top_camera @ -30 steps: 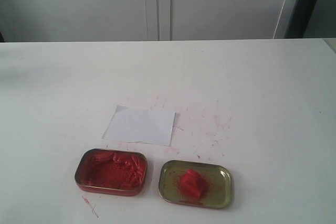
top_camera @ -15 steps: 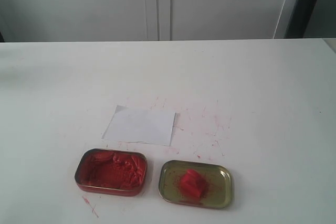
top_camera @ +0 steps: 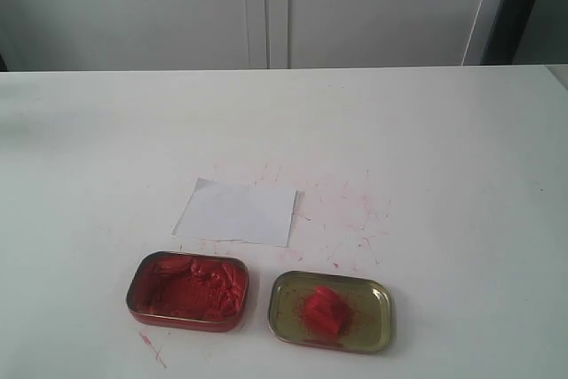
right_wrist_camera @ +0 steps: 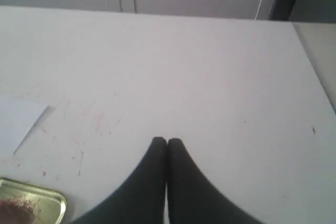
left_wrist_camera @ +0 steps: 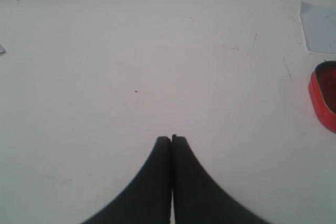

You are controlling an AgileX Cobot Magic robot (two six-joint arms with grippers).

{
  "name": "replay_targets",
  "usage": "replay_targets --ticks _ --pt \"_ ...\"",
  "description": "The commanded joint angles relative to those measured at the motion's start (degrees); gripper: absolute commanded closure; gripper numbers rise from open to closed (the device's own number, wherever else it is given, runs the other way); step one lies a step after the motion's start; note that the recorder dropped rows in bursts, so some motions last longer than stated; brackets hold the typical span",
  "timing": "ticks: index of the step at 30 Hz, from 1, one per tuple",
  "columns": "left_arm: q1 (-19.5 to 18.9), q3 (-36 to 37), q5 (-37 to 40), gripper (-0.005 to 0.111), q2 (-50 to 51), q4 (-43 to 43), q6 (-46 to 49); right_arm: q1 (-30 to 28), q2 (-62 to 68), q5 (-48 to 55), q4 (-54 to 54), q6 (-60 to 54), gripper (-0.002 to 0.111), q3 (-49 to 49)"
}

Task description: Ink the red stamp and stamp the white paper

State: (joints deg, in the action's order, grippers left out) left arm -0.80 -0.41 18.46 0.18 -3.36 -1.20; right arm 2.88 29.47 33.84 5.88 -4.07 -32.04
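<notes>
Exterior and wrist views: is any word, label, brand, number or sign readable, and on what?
None readable in any view.
The small white rectangular paper sheet is blank; the red oblong tin of red paste and the gold oblong tin show no lettering; red marks on the white tabletop are ink specks, not writing.
</notes>
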Motion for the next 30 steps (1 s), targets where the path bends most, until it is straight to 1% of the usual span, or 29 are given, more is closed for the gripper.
replay_targets --ticks 1,8,14,24,26,30 --pt "-0.2 0.4 0.0 0.107 -0.2 -0.6 0.0 0.1 5.0 5.1 0.9 -0.2 0.108 -2.6" --pt "-0.2 0.4 0.0 0.107 -0.2 -0.6 0.0 0.1 13.0 9.0 4.5 -0.2 0.108 -4.5" --pt "-0.2 0.4 0.0 0.107 -0.2 -0.6 0.0 0.1 19.4 11.4 5.3 -0.4 0.108 -6.2" --pt "-0.2 0.4 0.0 0.107 -0.2 -0.6 0.0 0.1 27.9 13.3 12.8 -7.6 0.108 -8.9" --pt "-0.2 0.4 0.0 0.107 -0.2 -0.6 0.0 0.5 29.1 13.5 13.2 -8.0 0.108 -8.9" --pt "-0.2 0.4 0.0 0.107 -0.2 -0.6 0.0 3.5 31.9 13.6 13.4 -9.2 0.108 -9.1"
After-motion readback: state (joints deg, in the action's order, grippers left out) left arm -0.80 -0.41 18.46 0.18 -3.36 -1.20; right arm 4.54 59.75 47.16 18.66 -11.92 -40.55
